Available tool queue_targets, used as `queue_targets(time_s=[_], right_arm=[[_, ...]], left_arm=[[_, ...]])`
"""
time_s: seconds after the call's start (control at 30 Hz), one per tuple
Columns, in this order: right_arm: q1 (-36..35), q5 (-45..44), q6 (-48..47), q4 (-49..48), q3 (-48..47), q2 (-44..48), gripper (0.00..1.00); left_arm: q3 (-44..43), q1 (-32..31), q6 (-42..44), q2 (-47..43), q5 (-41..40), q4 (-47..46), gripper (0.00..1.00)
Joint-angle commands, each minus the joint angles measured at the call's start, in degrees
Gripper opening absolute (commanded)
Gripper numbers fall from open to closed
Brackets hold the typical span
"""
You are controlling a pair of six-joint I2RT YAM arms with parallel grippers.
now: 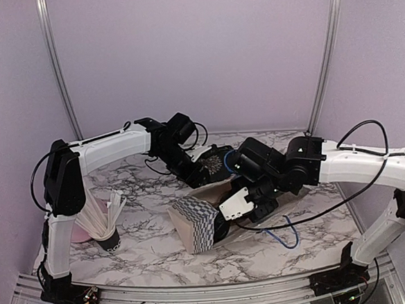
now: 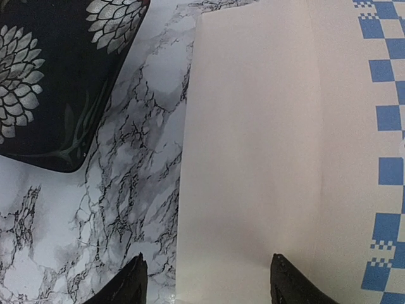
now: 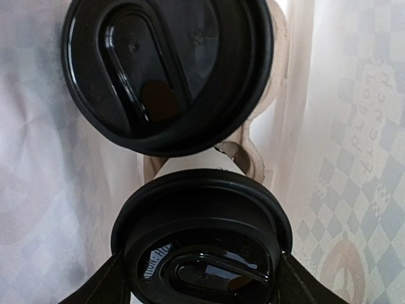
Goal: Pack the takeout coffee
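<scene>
One paper bag [image 2: 253, 158], laid on counter [image 2: 126, 190]. Inside: near cup [image 3: 202, 234] gripped by right hand [image 3: 202, 278], far cup [image 3: 168, 69] lodged behind; left hand [image 2: 205, 278] held open over bag edge.

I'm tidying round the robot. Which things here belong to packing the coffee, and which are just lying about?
Job: cups, tray, bag.
Lying about: stick cup, floral dish, blue cable.

2 lids [image 3: 171, 69] black | bag [image 2: 253, 158] cream, blue checks | table [image 2: 139, 190] grey-veined marble
</scene>
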State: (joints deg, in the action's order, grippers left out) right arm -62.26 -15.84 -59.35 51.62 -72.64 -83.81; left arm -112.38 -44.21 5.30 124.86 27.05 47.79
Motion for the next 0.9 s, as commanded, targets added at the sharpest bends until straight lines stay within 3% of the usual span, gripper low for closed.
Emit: queue_targets(time_s=[0.0, 0.57, 0.87], right_arm=[[1.3, 5.1, 3.4, 7.8, -6.2, -3.6, 0.58], [3.1, 14.0, 1.5, 26.4, -18.1, -13.8, 0.55], [4.5, 14.5, 2.0, 27.0, -16.7, -16.1, 0.56]], left_arm=[[2.3, -0.3, 0.3, 0.9, 5.2, 0.3, 0.67], [5.8, -4.0, 1.8, -1.4, 8.0, 0.3, 0.67], [4.5, -1.2, 0.6, -4.3, -2.3, 0.4, 0.75]])
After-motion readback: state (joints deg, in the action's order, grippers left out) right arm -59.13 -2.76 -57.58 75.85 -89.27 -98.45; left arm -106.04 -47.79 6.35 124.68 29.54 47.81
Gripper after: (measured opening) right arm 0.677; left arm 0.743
